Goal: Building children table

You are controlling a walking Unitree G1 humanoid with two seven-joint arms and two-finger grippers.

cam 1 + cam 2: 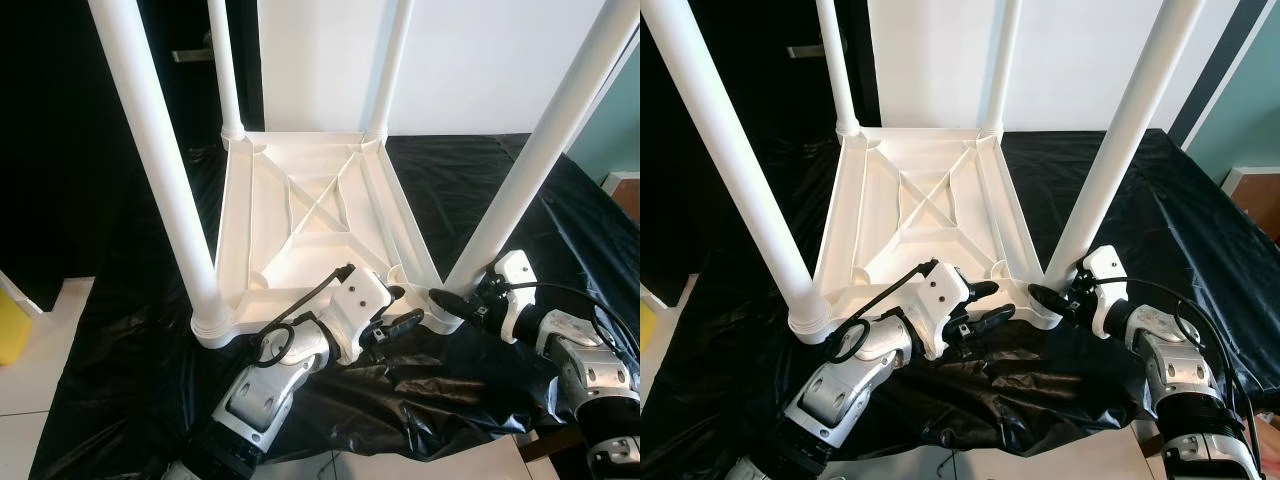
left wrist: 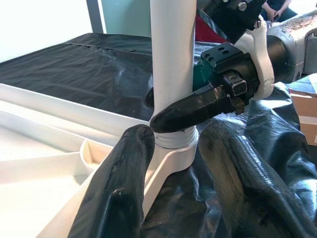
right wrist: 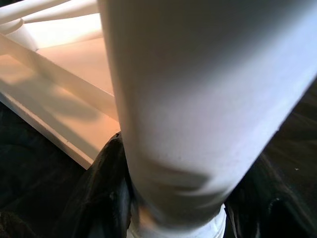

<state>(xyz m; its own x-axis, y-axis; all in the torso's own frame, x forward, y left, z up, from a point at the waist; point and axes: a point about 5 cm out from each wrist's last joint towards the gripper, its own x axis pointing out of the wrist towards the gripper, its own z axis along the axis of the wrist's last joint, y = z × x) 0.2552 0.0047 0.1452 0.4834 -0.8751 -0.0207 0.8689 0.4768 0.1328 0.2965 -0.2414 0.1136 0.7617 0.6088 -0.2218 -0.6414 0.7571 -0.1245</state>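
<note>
- Table top (image 1: pixel 310 215): white, upside down on black sheet (image 1: pixel 470 190), four legs up.
- Near right leg (image 1: pixel 525 175): right gripper (image 1: pixel 1058 297) jaws clasp its base; seating step, next likely tightening.
- Left gripper (image 1: pixel 392 322): jaws released beside that corner.

Both silver arms reach in from the near side. The left gripper (image 1: pixel 985 308) angles right, its fingers (image 2: pixel 119 183) spread apart. The right gripper (image 1: pixel 447 302), just beyond it to the right, points left with its fingers (image 2: pixel 193 111) closed around a leg base.
</note>
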